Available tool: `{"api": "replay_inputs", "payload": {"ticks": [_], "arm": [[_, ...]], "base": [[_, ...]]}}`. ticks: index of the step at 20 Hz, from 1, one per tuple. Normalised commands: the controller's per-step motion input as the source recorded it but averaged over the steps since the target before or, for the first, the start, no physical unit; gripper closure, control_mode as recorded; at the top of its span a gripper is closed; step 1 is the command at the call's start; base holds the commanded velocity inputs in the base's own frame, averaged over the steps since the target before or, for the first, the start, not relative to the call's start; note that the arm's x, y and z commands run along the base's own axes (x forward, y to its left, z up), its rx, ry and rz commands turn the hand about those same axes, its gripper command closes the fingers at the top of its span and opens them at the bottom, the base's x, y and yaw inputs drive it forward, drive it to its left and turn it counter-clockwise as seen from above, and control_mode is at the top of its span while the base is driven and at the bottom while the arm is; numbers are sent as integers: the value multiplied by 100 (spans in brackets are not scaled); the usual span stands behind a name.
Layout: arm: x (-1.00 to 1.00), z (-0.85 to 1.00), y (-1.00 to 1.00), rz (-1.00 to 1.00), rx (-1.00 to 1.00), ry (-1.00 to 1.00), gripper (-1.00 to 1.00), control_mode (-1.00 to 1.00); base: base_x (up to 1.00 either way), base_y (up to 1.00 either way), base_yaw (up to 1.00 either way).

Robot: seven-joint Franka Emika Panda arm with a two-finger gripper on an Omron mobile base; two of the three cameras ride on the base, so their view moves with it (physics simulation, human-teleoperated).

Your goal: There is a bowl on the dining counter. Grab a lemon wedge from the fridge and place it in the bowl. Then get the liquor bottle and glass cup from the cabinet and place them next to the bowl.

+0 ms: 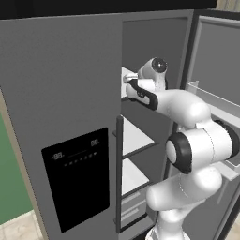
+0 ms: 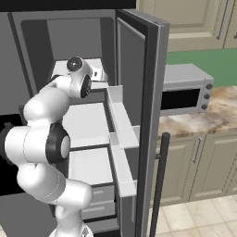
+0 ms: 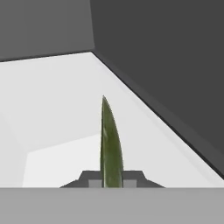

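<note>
The grey fridge (image 1: 61, 84) has its left door shut and its right door (image 2: 141, 115) swung open. My arm reaches into the upper compartment, with the hand over the top white shelf (image 3: 57, 100). In the hand view my gripper (image 3: 110, 183) is shut on the lemon wedge (image 3: 110, 144), a thin yellow-green sliver standing up between the two dark fingertips (image 3: 92, 183). The wedge is lifted off the shelf, near the fridge's grey right inner wall (image 3: 166, 65). In the right base view the gripper (image 2: 99, 74) is at the level of the top shelf.
White shelves (image 1: 133, 138) and drawers (image 2: 99, 203) lie below my hand. Door bins (image 2: 121, 139) jut from the open door close to my elbow. A black dispenser panel (image 1: 77, 178) is on the shut door. A microwave (image 2: 185, 92) stands on a marbled worktop (image 2: 210, 115) to the right.
</note>
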Motion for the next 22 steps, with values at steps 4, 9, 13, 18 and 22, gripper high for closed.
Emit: {"api": "replay_inputs", "payload": {"ticks": [4,9,13,18,22], "arm": [[-17,-1,6,0,0,-1,100,-100],[-42,0,2,0,0,-10,100,-100],[-76,16,0,0,0,-18,100,-100],[-76,35,0,0,3,-12,100,-100],[-68,65,0,-5,7,-1,100,-100]], "base": [[0,0,0],[0,0,0],[0,0,0],[0,0,0],[0,0,0]]}}
